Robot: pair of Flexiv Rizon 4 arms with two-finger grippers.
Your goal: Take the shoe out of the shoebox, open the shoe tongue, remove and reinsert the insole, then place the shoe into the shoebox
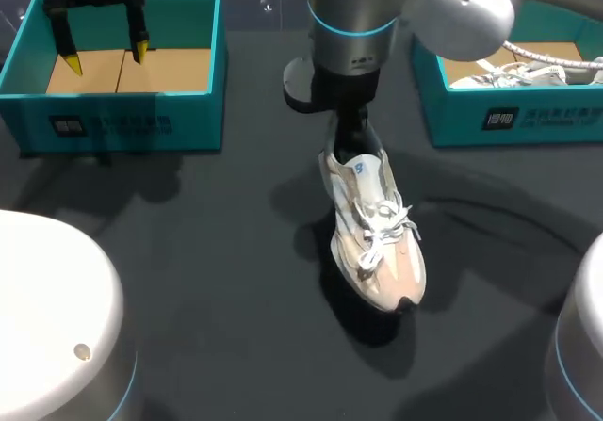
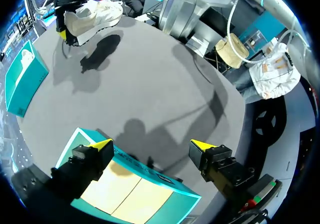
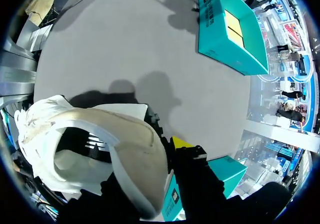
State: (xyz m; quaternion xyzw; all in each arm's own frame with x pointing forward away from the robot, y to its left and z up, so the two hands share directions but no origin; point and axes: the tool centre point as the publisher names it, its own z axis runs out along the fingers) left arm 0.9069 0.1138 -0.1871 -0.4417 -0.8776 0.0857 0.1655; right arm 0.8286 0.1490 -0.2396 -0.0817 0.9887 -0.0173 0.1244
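A white and beige shoe [image 1: 372, 233] with white laces hangs above the middle of the table, heel up and toe toward the front edge, with its shadow on the cloth below. My right gripper [image 1: 350, 138] is shut on its heel; in the right wrist view one yellow-tipped finger [image 3: 181, 143] presses the outside of the heel collar of the shoe [image 3: 100, 149], and the other finger is hidden inside. The empty teal shoebox [image 1: 122, 120] stands at the back left. My left gripper [image 1: 105, 60] hangs open over it, holding nothing [image 2: 152, 145]. The left wrist view shows the shoe [image 2: 92, 13] far off.
A second teal box [image 1: 509, 120] at the back right holds another white shoe [image 1: 528, 72]. The table is covered in dark grey cloth. Two white rounded arm bases stand at the front corners.
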